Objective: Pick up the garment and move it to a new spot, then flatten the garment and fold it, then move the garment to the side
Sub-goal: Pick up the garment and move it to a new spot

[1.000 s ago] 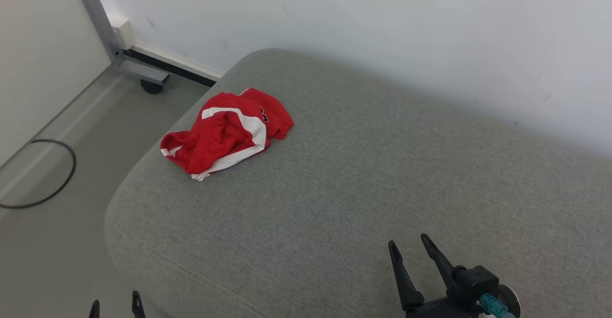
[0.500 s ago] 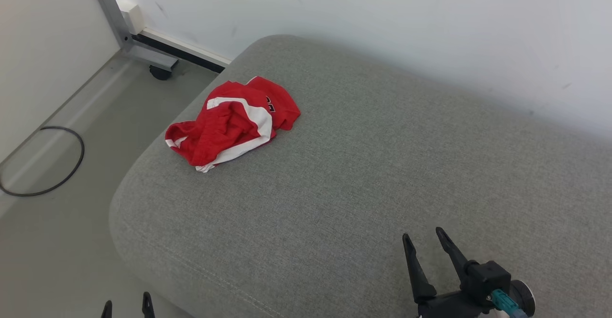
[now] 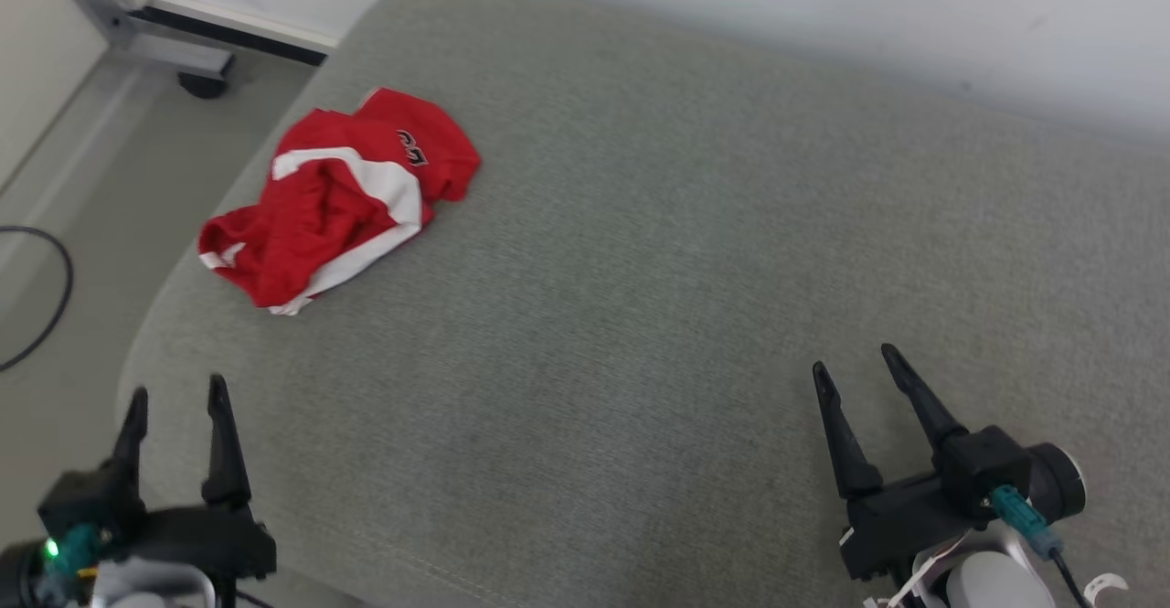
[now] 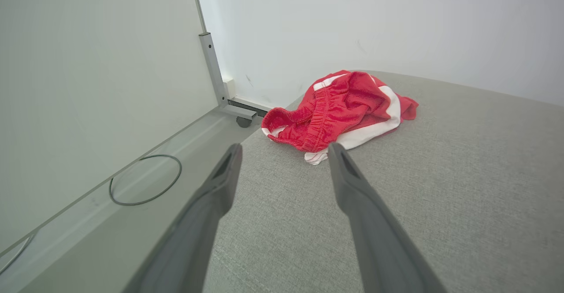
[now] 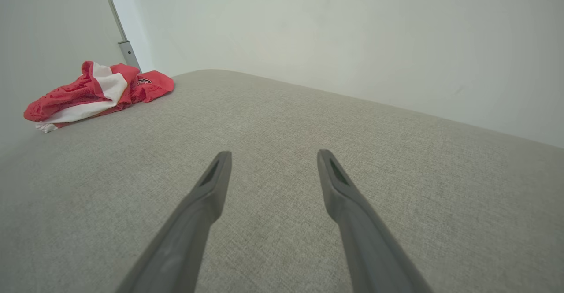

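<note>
Cable [image 3: 66, 265] lies curved on the floor [image 3: 101, 187] at the far left. Next is the left gripper [image 3: 178, 387], low down by the near edge of the big grey cushion [image 3: 640, 270]. Its jaws are spread apart and hold nothing. The red and white garment [image 3: 338, 197] lies crumpled on the far left part of the cushion, well apart from both grippers. The right gripper [image 3: 855, 359] is at the near right, over the cushion, spread and empty too.
</note>
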Controlling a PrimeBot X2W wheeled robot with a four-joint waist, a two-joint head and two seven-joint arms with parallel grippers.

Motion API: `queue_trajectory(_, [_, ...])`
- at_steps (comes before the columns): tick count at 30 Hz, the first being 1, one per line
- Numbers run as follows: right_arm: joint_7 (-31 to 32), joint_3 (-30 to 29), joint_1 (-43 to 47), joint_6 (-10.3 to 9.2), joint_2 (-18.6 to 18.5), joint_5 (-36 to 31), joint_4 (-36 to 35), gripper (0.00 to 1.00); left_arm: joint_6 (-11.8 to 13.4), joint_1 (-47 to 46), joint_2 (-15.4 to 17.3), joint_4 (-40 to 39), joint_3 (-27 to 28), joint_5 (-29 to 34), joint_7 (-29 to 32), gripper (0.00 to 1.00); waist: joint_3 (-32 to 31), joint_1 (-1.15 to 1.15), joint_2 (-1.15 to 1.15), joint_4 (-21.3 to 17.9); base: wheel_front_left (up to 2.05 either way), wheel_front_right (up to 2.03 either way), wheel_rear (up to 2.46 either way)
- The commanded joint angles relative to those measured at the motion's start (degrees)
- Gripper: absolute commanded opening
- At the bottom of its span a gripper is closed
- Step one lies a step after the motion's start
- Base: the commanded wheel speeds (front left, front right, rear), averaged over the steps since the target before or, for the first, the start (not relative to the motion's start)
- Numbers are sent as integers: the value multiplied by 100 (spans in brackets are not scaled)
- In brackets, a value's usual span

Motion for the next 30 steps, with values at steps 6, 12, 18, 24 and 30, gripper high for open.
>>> queue_trajectory(6, [-1, -7, -219, -17, -176, 41, -279, 100, -89, -1004, 413, 767, -128, -168, -16, 100, 856, -1, -1, -733, 0, 0, 0])
queue_trajectory(12, [0, 83, -433, -17, -325, 127, -572, 100, -82, -1776, 887, 1651, -499, -465, -14, 100, 1197, -1, -1, -984, 0, 0, 0])
queue_trajectory(18, [-1, 122, -577, -17, -431, 108, -849, 100, -83, -2297, 1218, 2331, -735, -776, 71, 100, 1442, -1, -1, -1150, 0, 0, 0])
queue_trajectory(24, [1, 44, -592, -17, -537, 112, -930, 100, -82, -2670, 1437, 2984, -777, -952, 251, 100, 1566, -1, -1, -1212, 0, 0, 0])
queue_trajectory(30, [2, -7, -542, -18, -448, 126, -863, 100, -38, -2792, 1473, 3253, -897, -878, 97, 0, 1468, -1, -1, -1239, 0, 0, 0])
